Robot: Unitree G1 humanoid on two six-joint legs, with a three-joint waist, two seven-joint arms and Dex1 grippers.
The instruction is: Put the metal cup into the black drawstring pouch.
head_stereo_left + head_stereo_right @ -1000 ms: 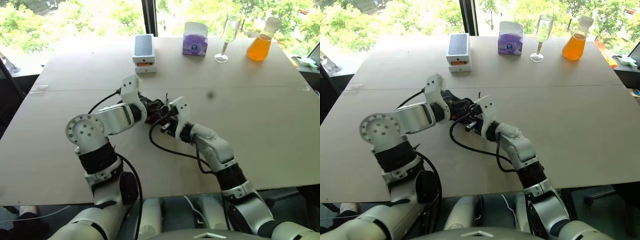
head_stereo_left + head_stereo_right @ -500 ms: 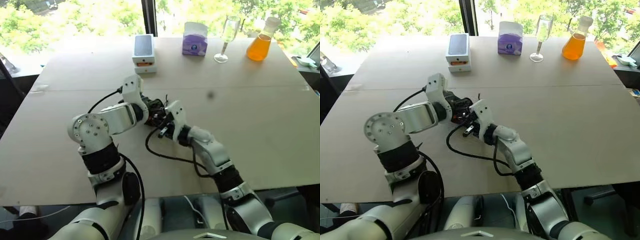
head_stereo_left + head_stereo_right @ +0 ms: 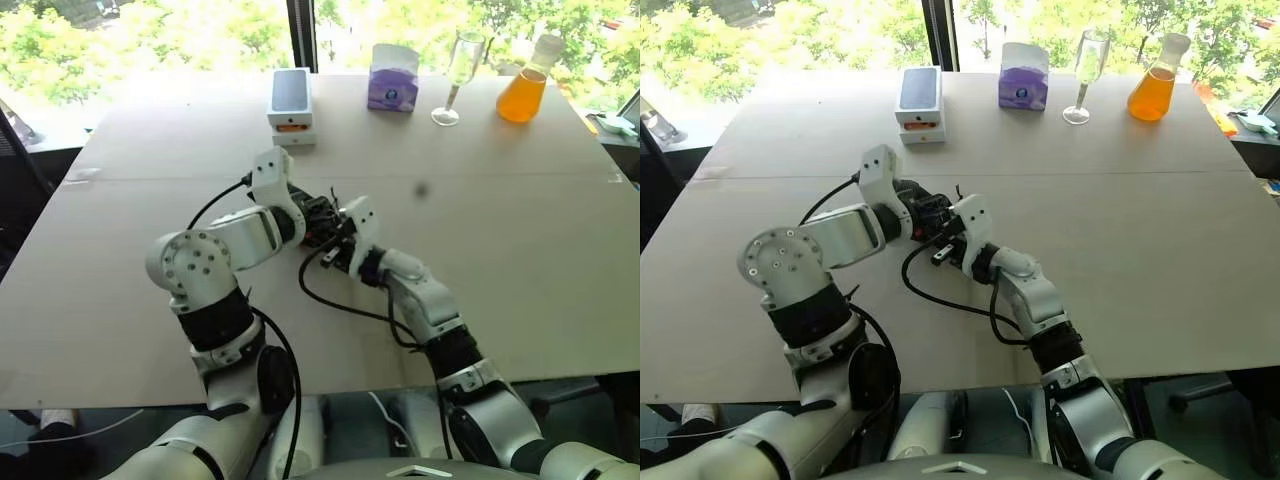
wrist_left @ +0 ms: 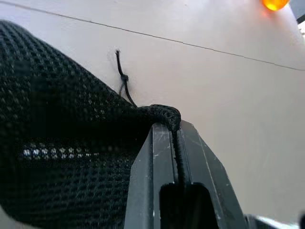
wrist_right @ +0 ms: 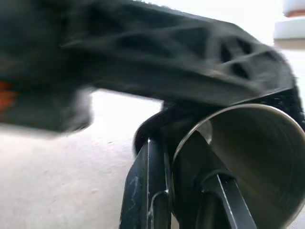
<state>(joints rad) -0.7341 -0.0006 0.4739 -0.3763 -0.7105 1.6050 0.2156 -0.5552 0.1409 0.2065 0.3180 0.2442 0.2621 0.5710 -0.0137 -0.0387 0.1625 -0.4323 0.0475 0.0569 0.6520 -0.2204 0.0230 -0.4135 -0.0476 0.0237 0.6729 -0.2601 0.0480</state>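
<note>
The left gripper (image 4: 174, 143) pinches the rim of the black drawstring pouch (image 4: 62, 143), while the right gripper (image 5: 183, 157) clamps the metal cup's (image 5: 252, 157) wall, its open mouth empty.

Looked down and forward from head height over the bench (image 3: 520, 260) toward the windows, both eye views sharing both arms and the far row of things. Sat very close at each wrist, facing along its pincer: left against black mesh, right against the cup's rim.
</note>
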